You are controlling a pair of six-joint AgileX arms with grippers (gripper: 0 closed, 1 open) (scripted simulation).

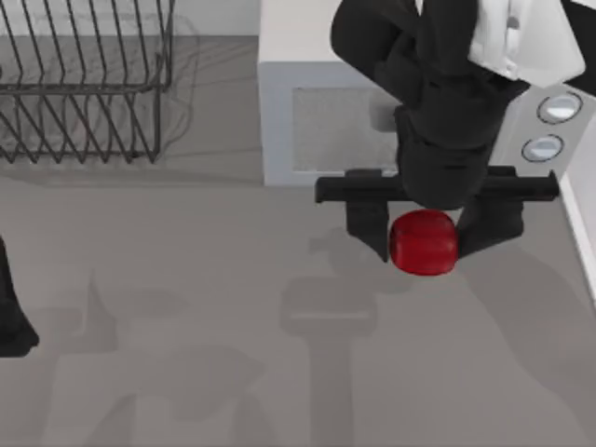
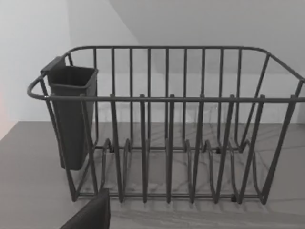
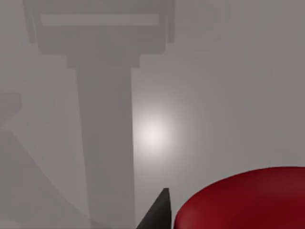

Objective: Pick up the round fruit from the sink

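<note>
At the top view's far left edge a dark piece of my left arm (image 1: 11, 312) sits low beside the grey surface (image 1: 186, 354), parked. Whether its fingers are apart or together I cannot tell. The left wrist view looks across at a dark wire dish rack (image 2: 167, 143) with a dark cup-like holder (image 2: 71, 114) hung on one end; the same rack (image 1: 84, 84) stands at the top left of the top view.

Toward the right, a white box-shaped appliance (image 1: 307, 112) with two round knobs (image 1: 549, 126) stands at the back. My right arm comes down in front of it, wrist pointing steeply downward, its black crossbar level across the picture. The right gripper (image 1: 426, 237) has its two fingers set on either side of the round fruit (image 1: 424, 243), closed against it as far as the overhead view lets me judge. The right wrist view shows the red fruit (image 3: 243, 200) beside one dark fingertip (image 3: 159, 212), with shadow on the grey surface beyond.
</note>
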